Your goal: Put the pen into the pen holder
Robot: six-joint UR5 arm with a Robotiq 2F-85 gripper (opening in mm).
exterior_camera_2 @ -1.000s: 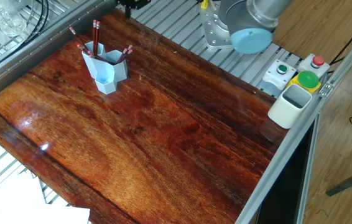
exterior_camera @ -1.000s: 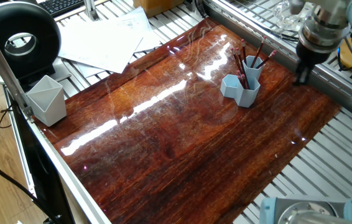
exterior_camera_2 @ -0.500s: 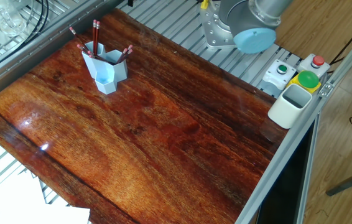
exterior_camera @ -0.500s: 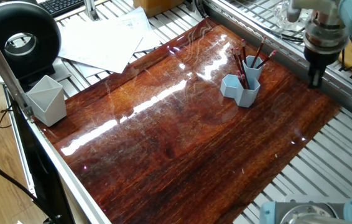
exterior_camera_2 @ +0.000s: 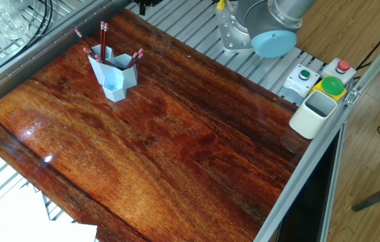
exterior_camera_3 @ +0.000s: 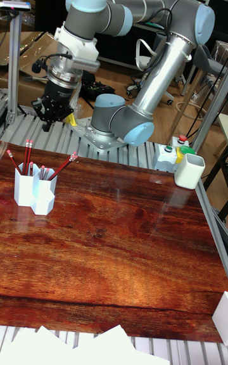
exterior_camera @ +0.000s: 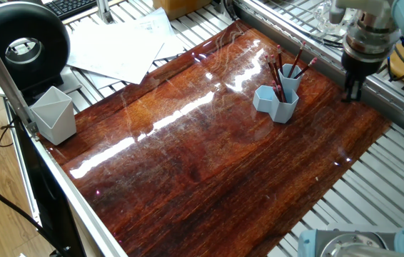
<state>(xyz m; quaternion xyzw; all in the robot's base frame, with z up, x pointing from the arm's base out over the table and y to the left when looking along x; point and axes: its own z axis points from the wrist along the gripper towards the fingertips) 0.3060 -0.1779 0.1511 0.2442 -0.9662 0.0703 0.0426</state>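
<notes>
My tool [exterior_camera: 350, 91] has drifted back toward the pen holder [exterior_camera: 278, 100] over the last half second, hanging empty off the surface [exterior_camera: 209, 157] edge; jaw gap I cannot tell. Pens [exterior_camera: 275, 75] already stand in the holder.

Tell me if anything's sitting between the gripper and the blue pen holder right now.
Nothing visible does. The gripper hangs above the table's far edge, off to one side of the pen holder; only bare wood lies between them. Pens already stand inside the holder.
</notes>
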